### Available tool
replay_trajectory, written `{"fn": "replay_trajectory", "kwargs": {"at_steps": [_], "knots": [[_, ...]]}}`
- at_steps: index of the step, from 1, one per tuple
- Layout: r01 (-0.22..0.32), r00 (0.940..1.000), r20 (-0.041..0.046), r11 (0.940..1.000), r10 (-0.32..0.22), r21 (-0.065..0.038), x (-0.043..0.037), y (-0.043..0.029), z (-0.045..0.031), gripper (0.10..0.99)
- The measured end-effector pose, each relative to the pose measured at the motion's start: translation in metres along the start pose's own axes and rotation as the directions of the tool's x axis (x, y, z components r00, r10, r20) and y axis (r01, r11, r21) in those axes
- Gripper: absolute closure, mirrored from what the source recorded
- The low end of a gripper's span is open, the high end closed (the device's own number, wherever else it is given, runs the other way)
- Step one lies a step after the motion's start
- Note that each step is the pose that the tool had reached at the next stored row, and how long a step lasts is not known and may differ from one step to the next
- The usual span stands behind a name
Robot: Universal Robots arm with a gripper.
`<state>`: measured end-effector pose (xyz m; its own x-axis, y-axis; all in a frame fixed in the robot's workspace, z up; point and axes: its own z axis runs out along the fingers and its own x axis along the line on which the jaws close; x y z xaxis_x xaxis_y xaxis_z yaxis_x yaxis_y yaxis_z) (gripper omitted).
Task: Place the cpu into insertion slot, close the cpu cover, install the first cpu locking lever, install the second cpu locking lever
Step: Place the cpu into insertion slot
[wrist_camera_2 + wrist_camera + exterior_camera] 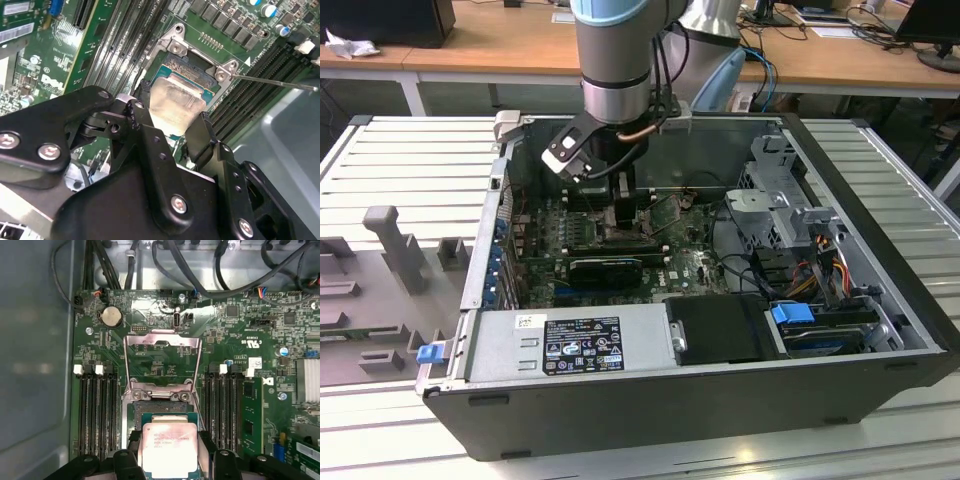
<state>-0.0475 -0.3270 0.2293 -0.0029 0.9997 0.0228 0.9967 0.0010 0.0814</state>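
Note:
In both wrist views my gripper is shut on the cpu, a silver-grey square chip held by two opposite edges between the black fingers. The chip hovers over the near part of the insertion slot, whose far contacts still show. The cpu cover stands swung open beyond the socket. A thin locking lever sticks out sideways. In the exterior view the gripper reaches down into the open computer case over the motherboard.
Black memory slots flank the socket on both sides. Cables run along the far case wall. A power supply, black shroud and drive cage fill the case's near side and the exterior view's right.

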Motion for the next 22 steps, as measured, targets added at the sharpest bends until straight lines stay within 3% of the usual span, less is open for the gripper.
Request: {"fn": "replay_trajectory", "kwargs": {"at_steps": [3,22], "knots": [[-0.031,0.9995,0.0026,0.9995,0.031,0.000,0.0002,-0.0007,0.0083,0.557],[-0.009,1.0000,0.0007,1.0000,0.009,0.002,0.0062,-0.0019,0.0267,0.557]]}}
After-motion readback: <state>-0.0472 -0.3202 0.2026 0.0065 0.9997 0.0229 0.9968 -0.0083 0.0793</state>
